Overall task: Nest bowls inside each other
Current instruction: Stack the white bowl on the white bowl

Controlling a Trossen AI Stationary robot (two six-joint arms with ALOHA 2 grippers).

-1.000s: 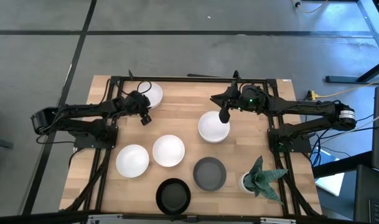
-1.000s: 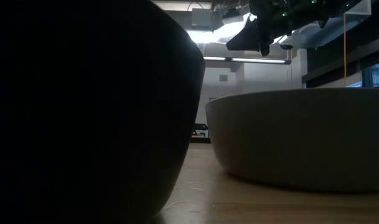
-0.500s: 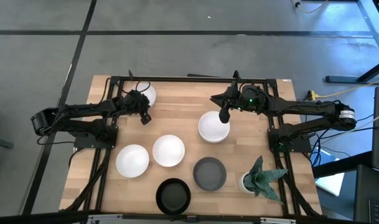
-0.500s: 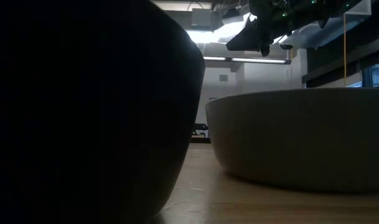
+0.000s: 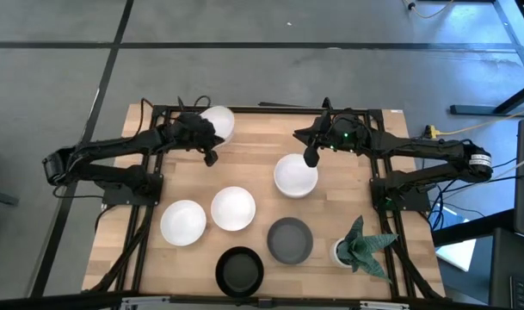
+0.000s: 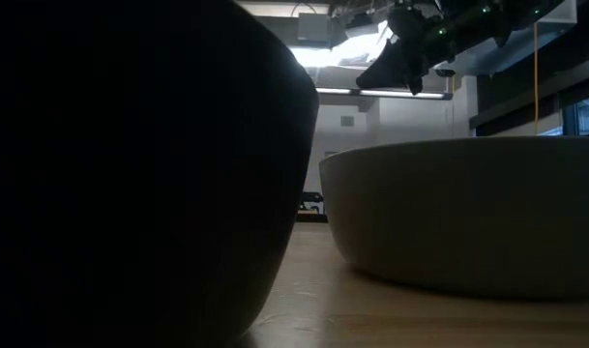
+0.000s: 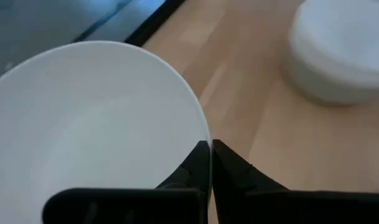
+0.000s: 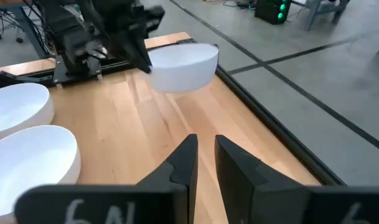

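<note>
My left gripper (image 5: 208, 148) is shut on a white bowl (image 5: 218, 123) at the table's far side; the right wrist view shows that bowl (image 8: 180, 65) in the air. My right gripper (image 5: 311, 158) hovers shut over the far rim of a white stack of bowls (image 5: 296, 176), only a narrow slit between its fingers (image 8: 184, 163). Two more white bowls (image 5: 233, 207) (image 5: 182, 222), a grey bowl (image 5: 290, 240) and a black bowl (image 5: 240, 270) stand on their bases nearer the front. In the low view the black bowl (image 6: 130, 174) and grey bowl (image 6: 468, 213) fill the foreground. My left gripper pinches the white bowl's rim (image 7: 200, 132) on its near side, one finger inside the bowl and one outside. The fingers (image 7: 198, 163) come slanting down from the table's left and near side. The bowl is lifted clear of the table and stays about level.
A small white pot with a spiky green plant (image 5: 360, 245) stands at the near right corner. Black frame rails (image 5: 270, 111) run along the far edge and both sides. Bare wood (image 5: 249, 159) lies between the two grippers.
My left gripper has risen and moved toward the table's right and far edge, carrying the white bowl off the table with it. The other bowls have stayed where they were.
</note>
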